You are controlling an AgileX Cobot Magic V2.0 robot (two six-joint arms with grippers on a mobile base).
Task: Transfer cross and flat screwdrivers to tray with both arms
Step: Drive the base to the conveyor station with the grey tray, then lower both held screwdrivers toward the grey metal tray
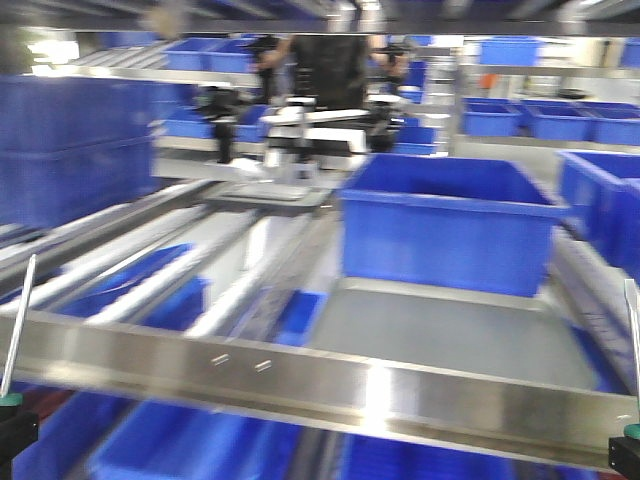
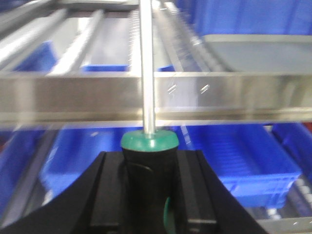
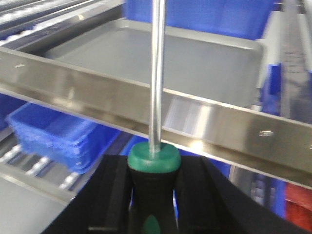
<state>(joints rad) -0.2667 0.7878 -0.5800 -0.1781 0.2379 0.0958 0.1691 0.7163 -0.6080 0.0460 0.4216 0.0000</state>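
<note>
- Black pads of the left gripper are closed on the black-and-green handle of the left screwdriver. The silver shaft stands straight out from the green collar, away from the wrist. We think the handle is chosen because it is thick and gives a firm grip, while the thin shaft could slip.
- On the other side, the right gripper holds the right screwdriver in the same manner: jaws tight on the handle, shaft pointing forward.
- We cannot tell which tool is the cross one and which is the flat one, because both tips are outside the wrist views.
- In the front view the two tools stand at the outer left and right sides, well apart. In our judgement this keeps the arms from crossing.
- Next comes the steel rail. It runs along the front edge of the roller rack, between the grippers and the goal, so we judge that both shafts must pass over it.
- Just behind the rail, on the right half of the rack, lies the tray. We see nothing in it, so neither tool is delivered yet. It is nearer to the right arm, so the left arm probably has to reach sideways.
- Behind the far edge of the tray stands a blue crate. Its front wall could be hit by a long shaft.
</note>
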